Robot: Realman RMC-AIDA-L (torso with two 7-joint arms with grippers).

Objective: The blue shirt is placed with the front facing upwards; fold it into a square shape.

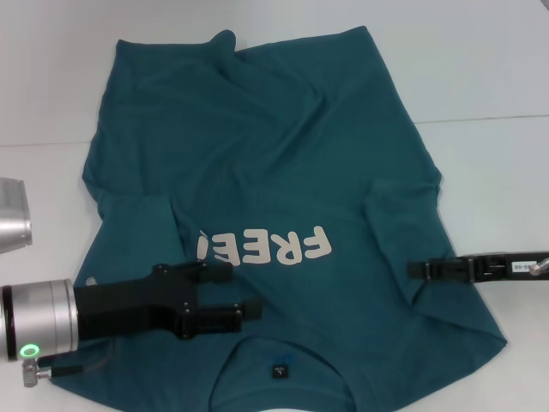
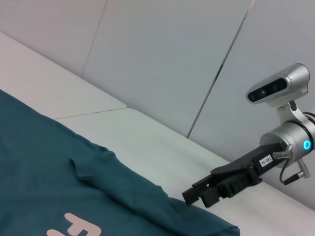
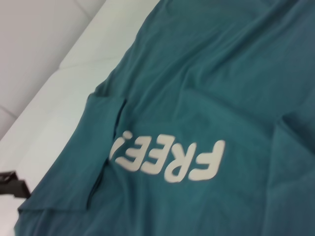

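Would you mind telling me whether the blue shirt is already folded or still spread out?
Mostly spread: the blue shirt lies flat, front up, lettering showing. Only both sleeves are tucked inward over the body; no square yet.
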